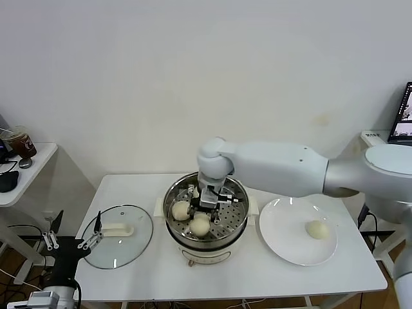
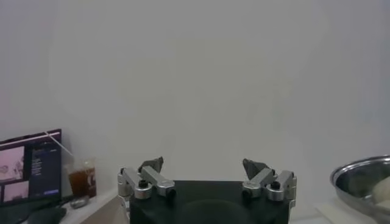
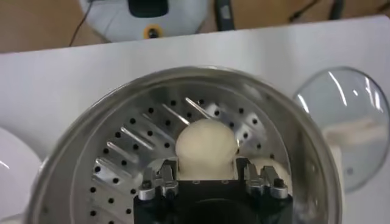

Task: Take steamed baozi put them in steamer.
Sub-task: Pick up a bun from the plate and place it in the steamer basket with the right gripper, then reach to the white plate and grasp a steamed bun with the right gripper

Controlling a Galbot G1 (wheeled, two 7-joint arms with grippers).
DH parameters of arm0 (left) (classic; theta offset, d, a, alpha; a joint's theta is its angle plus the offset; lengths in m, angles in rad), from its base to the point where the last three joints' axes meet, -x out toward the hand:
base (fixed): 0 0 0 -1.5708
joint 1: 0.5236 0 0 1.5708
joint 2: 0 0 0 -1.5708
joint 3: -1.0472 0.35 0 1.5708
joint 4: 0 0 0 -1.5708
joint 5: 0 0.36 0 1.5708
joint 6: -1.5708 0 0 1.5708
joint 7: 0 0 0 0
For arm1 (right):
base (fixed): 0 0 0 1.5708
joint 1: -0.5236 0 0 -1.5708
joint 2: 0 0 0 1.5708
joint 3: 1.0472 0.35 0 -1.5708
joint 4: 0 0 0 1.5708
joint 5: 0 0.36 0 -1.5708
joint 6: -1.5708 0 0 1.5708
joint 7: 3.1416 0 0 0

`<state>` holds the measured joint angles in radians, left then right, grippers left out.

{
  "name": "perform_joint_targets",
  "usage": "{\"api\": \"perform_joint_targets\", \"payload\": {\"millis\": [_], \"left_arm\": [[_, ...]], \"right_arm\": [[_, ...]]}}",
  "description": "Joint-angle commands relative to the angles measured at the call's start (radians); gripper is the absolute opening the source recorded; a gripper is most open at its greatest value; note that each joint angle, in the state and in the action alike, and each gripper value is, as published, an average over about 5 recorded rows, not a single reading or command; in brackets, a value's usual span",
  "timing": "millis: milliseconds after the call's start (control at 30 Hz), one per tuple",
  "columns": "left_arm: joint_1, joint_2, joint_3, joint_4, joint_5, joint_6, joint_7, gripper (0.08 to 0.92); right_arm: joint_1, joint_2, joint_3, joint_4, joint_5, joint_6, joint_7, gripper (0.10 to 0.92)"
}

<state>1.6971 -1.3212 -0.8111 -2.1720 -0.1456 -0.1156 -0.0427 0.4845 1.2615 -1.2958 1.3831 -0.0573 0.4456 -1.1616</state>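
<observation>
Baozi: two (image 1: pixel 181 210) sit in the steamer (image 1: pixel 239 220); the right gripper (image 3: pixel 207 178), clamped on a third (image 3: pixel 206 146), hangs inside; one (image 1: pixel 317 229) waits on the plate (image 1: pixel 283 238). The left gripper (image 2: pixel 207 176) is parked, jaws apart.

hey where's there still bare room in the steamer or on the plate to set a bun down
The plate is mostly bare; one baozi sits near its right side. The steamer tray is crowded in front: two baozi, right end effector gripping a third. Its back and right stay free.

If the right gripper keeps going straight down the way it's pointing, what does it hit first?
Most likely the perforated tray inside the steamer. The right gripper points down into it with its jaws shut on a baozi, so the bun would meet the tray first; the gap beneath it is unclear.
</observation>
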Motion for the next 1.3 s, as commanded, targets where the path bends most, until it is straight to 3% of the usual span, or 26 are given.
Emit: {"api": "perform_joint_targets", "payload": {"millis": [33, 400, 667, 800, 933, 1067, 1167, 1300], "left_arm": [[0.003, -0.001, -0.004, 0.001, -0.001, -0.004, -0.001, 0.823], [0.001, -0.005, 0.001, -0.001, 0.000, -0.004, -0.001, 0.823], [0.002, -0.001, -0.004, -0.006, -0.003, -0.002, 0.001, 0.823], [-0.003, 0.002, -0.005, -0.007, -0.004, -0.001, 0.001, 0.823], [-0.010, 0.008, -0.007, -0.004, -0.004, -0.001, 0.002, 0.823], [-0.016, 0.018, -0.009, 0.002, -0.005, -0.001, 0.003, 0.823], [-0.021, 0.023, -0.004, 0.008, -0.005, -0.002, 0.003, 0.823], [-0.028, 0.026, 0.010, 0.017, -0.002, -0.002, 0.004, 0.823]], "right_arm": [[-0.008, 0.044, -0.034, 0.005, -0.044, 0.059, -0.012, 0.560], [-0.015, 0.010, -0.029, 0.009, -0.058, 0.051, -0.019, 0.576], [0.037, -0.044, 0.043, 0.008, -0.045, 0.029, -0.016, 0.790], [0.091, -0.130, 0.099, 0.004, -0.011, -0.009, -0.018, 0.821], [0.139, -0.268, 0.136, 0.020, 0.082, -0.156, -0.014, 0.823], [0.153, -0.427, 0.154, 0.061, 0.163, -0.396, -0.026, 0.823], [0.128, -0.558, 0.182, 0.104, 0.153, -0.597, -0.058, 0.823], [0.050, -0.707, 0.223, 0.129, 0.090, -0.702, -0.067, 0.823]]}}
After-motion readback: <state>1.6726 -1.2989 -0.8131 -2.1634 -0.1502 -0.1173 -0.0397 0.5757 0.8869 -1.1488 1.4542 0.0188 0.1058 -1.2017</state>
